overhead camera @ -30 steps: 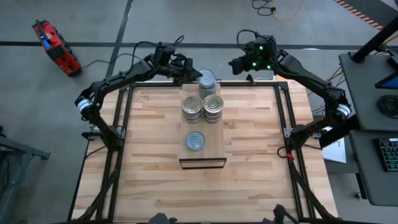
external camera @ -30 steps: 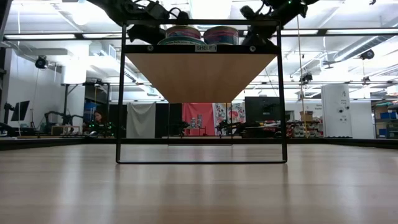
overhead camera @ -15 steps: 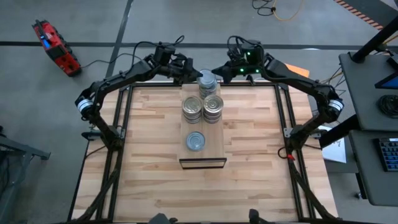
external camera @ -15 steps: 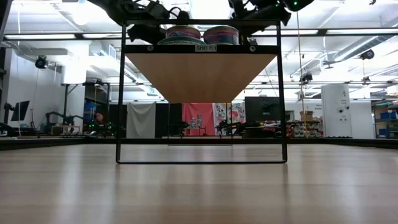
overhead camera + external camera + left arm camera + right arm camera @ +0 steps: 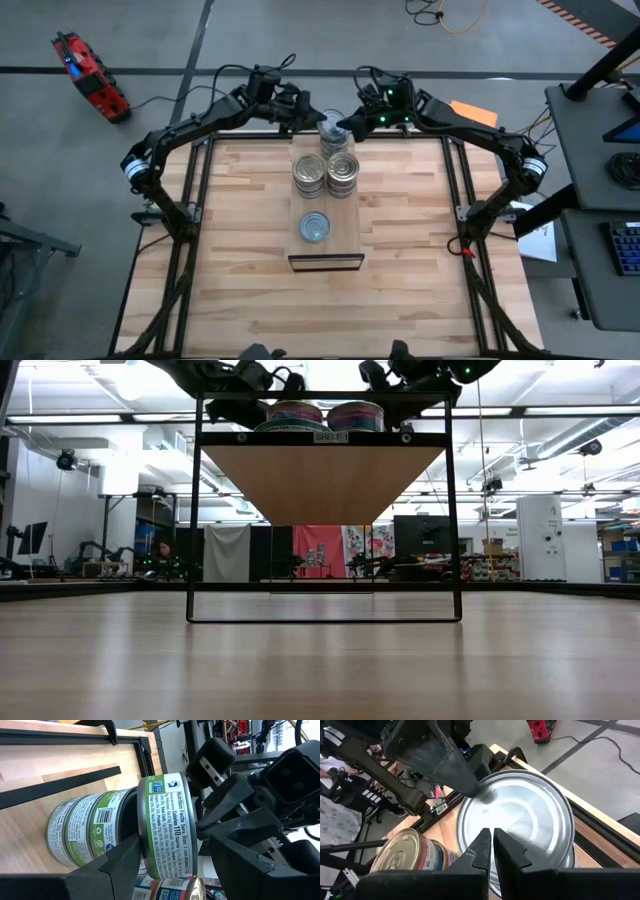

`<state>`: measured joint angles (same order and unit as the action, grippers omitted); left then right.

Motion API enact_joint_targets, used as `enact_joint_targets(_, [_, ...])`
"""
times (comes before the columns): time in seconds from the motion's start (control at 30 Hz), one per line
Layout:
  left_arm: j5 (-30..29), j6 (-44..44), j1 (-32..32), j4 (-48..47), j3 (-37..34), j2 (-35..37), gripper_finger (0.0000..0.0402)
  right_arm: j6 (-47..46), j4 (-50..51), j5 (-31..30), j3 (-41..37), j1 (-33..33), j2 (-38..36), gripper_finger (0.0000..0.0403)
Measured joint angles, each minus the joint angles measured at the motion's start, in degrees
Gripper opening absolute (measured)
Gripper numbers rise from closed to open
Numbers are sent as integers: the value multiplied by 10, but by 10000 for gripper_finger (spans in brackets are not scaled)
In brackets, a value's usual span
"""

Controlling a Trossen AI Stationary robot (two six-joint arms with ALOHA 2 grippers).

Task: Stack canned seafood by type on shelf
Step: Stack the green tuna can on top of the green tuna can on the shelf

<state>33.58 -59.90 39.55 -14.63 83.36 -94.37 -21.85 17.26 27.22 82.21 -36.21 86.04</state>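
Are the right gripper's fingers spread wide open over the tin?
No, the right gripper's dark fingers sit nearly together above the round silver-topped metal tin.

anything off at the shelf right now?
Nothing spilled or dented. One oddity: both grippers crowd one tin at the far end of the shelf. The left gripper clamps its sides while the right gripper hovers shut over its lid.

Low view: only sides of three tins point(image 5: 325, 416) visible above shelf point(image 5: 322, 437) edge, both arms cropped at upper border. Left wrist view: held tin point(image 5: 167, 827) partly covered by left gripper point(image 5: 172, 857), own fingers cropped at frame edge; lowest tin point(image 5: 172, 890) cut off. Right wrist view: silver tin top point(image 5: 520, 817) partly masked by right gripper point(image 5: 493, 851). High view: tin labels too small to read.
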Motion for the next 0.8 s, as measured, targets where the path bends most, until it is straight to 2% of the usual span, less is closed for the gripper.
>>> enact_joint_targets(0.47, [4,13,-9,-31,2,0,217,15,46,0,0,0,1,11])
enact_joint_targets(0.8, [1,80,3,-92,3,5,217,15,57,-1,0,-1,-1,11])
